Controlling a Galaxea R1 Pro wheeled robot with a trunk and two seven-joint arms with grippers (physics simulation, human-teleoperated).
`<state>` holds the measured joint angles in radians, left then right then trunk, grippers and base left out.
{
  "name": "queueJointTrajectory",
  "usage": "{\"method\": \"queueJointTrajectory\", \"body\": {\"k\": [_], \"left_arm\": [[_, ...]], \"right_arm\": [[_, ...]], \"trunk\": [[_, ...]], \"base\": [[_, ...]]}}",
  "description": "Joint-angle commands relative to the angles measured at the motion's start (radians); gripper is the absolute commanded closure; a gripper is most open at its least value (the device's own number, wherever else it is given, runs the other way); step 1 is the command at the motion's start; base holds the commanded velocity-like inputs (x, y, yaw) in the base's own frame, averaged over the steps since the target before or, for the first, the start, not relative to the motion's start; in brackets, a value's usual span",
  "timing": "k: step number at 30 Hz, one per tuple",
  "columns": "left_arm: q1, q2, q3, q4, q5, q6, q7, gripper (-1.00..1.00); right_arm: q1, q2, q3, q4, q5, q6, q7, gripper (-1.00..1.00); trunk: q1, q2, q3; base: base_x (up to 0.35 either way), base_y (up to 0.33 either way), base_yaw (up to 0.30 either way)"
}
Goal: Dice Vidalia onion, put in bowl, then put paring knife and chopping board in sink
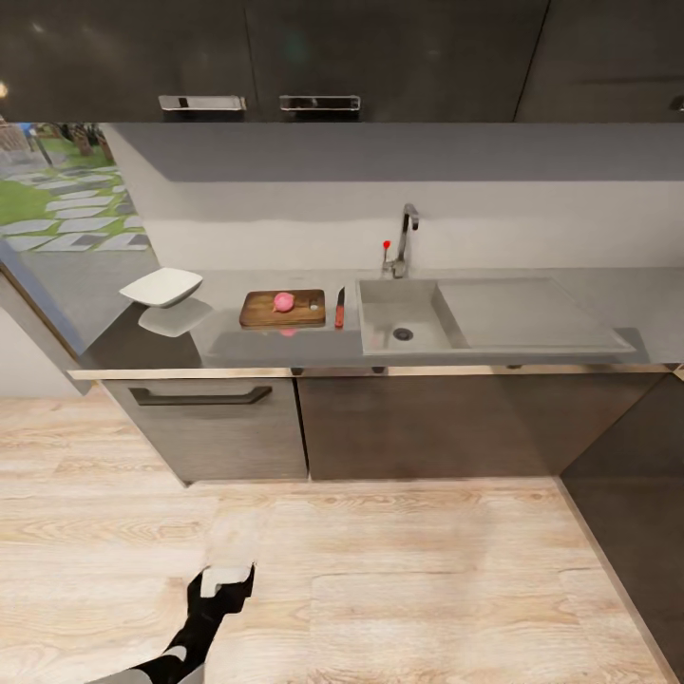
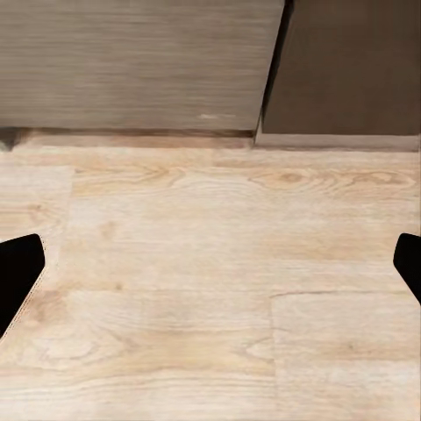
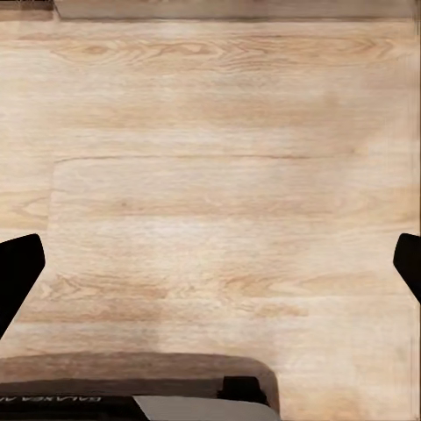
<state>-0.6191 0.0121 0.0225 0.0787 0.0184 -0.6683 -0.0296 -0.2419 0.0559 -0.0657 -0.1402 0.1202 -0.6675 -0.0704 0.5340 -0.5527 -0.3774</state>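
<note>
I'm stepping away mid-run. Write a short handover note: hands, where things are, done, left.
Left hand and right hand: open, empty, over the wooden floor.
Onion: whole, on the chopping board, left of the sink.
Paring knife: on the countertop between board and sink.
Bowl: empty, left of the board.
Done: onion out of the sink.
Left: dice, fill the bowl, put knife and board in the sink.
</note>
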Motion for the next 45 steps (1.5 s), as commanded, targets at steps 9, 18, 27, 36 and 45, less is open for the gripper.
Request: {"method": "queueJointTrajectory", "body": {"k": [9, 18, 27, 36, 45], "left_arm": [[0.175, 0.008, 0.002, 0.004, 0.003, -0.272, 0.080, -1.00], [0.228, 0.006, 0.002, 0.004, 0.003, -0.377, 0.123, -1.00], [0.231, 0.020, 0.004, 0.003, 0.003, -0.305, 0.125, -1.00], [0.231, 0.034, 0.004, 0.003, 0.003, -0.291, 0.125, -1.00], [0.231, 0.035, 0.004, 0.003, 0.003, -0.289, 0.125, -1.00]], "right_arm": [[-0.001, 0.001, -0.006, -0.298, 0.010, 0.292, -0.020, -1.00], [-0.001, -0.003, 0.000, -0.301, 0.011, 0.151, -0.015, -1.00], [-0.001, -0.005, 0.000, -0.228, 0.012, 0.052, -0.013, -1.00], [-0.001, -0.005, 0.001, -0.224, 0.012, 0.052, -0.017, -1.00], [-0.001, -0.005, 0.001, -0.223, 0.012, 0.052, -0.017, -1.00]], "trunk": [[0.000, -0.001, -0.001], [0.000, -0.001, -0.001], [0.000, -0.001, -0.001], [0.000, -0.001, -0.001], [0.000, -0.001, -0.001]], "base": [[0.000, 0.000, 0.000], [0.000, 0.000, 0.000], [0.001, 0.001, 0.000], [0.109, 0.187, 0.000], [0.152, 0.259, 0.000]]}}
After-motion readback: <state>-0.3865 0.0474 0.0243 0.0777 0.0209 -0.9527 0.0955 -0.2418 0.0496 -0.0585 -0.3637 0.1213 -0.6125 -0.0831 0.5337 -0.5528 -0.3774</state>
